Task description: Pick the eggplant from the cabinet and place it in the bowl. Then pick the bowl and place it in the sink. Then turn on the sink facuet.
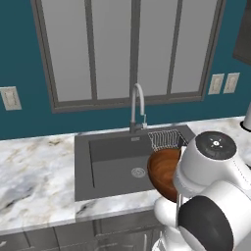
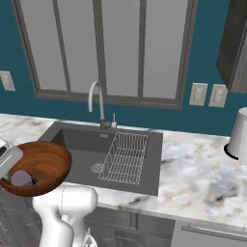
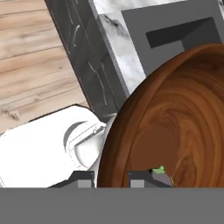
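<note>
My gripper [image 3: 111, 180] is shut on the rim of the glossy reddish-brown wooden bowl [image 2: 42, 164], one finger inside and one outside. The bowl [image 1: 164, 170] hangs tilted in the air over the counter's front edge, just in front of the dark grey sink [image 2: 79, 144]. Low in the bowl [image 3: 175, 118] lies the small dark purple eggplant [image 2: 21, 178], its green stem end showing in the hand view as eggplant [image 3: 160, 174]. The silver gooseneck faucet [image 1: 138, 105] stands behind the sink [image 1: 112, 164]. The cabinet is on the wall at the upper right.
A white wire rack [image 2: 125, 157] sits in the sink's right half by the round drain [image 1: 138, 172]. A paper towel roll [image 2: 239, 132] stands on the marble counter [image 2: 202, 178] at the right. Grey base cupboard fronts [image 3: 83, 57] and wood floor lie below.
</note>
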